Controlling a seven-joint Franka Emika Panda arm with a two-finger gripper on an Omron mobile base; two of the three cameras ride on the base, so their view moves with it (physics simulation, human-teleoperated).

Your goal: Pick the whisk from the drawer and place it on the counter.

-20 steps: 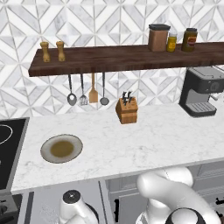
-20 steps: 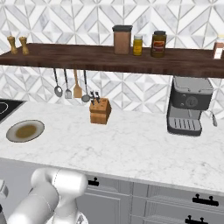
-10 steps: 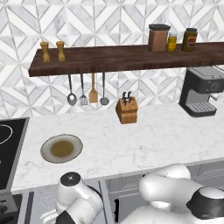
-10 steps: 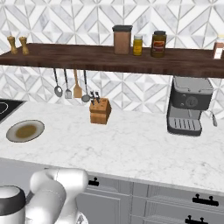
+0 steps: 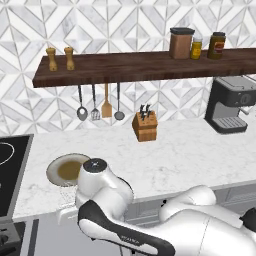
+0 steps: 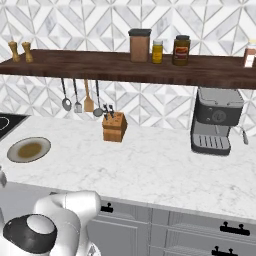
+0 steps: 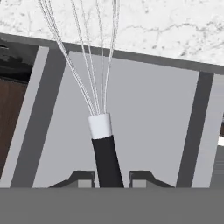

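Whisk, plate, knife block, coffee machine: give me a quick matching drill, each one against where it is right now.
Things:
1. whisk
2. plate
3. knife block
4. coffee machine

Places:
A. far right end of the counter, under the shelf
B. handle between the gripper jaws, above the open drawer
C. on the counter beside the cooktop
D. mid-counter, below the hanging utensils

Pairs: 1-B, 2-C, 3-D, 4-A

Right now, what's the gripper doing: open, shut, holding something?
Gripper: shut on the whisk, pinching its black handle above the open drawer.
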